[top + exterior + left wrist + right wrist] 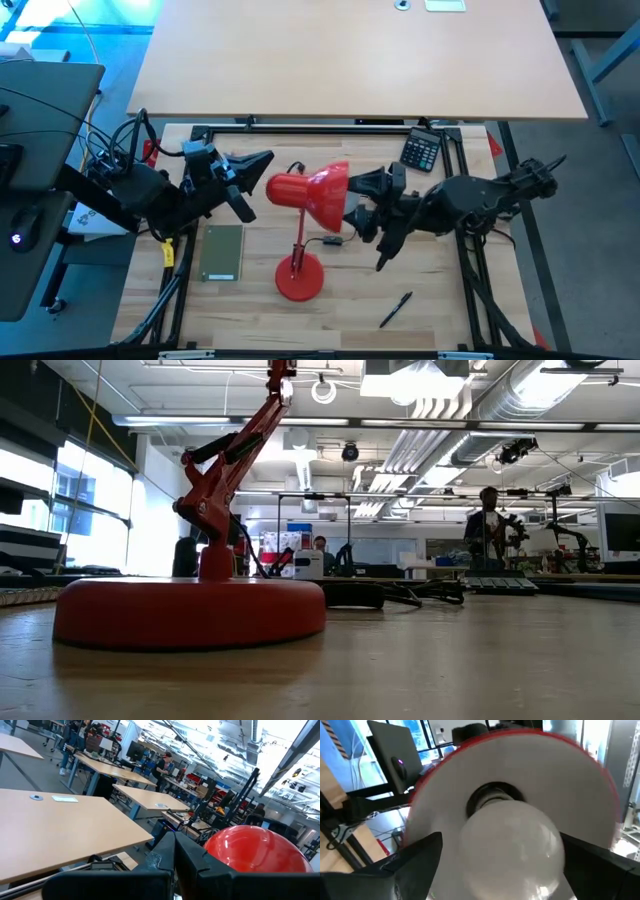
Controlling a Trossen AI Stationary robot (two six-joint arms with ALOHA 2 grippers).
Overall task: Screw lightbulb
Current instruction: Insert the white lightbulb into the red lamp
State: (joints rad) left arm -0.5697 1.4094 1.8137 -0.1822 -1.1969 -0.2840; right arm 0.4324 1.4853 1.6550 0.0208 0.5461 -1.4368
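Note:
The red desk lamp (318, 192) stands on its round base (300, 278), with its shade opening toward the table's right. The white lightbulb (512, 847) sits in the middle of the shade's white inside, its narrow end at the dark socket (494, 795). My right gripper (501, 837) is open at the shade's mouth (352, 208). One finger stands on either side of the bulb, and a gap shows on one side. My left gripper (264, 162) is shut and level at the rounded back of the lamp's head (255, 847). My left gripper's shut fingertips (175, 852) stand right beside the rounded back of the lamp's head (278, 186). I cannot tell whether they touch it.
A black calculator (422, 150) lies at the far right, a green flat box (222, 252) left of the lamp's base, and a black pen (395, 310) near the front edge. The lamp's cable (322, 240) trails beside the base. People stand in the room beyond.

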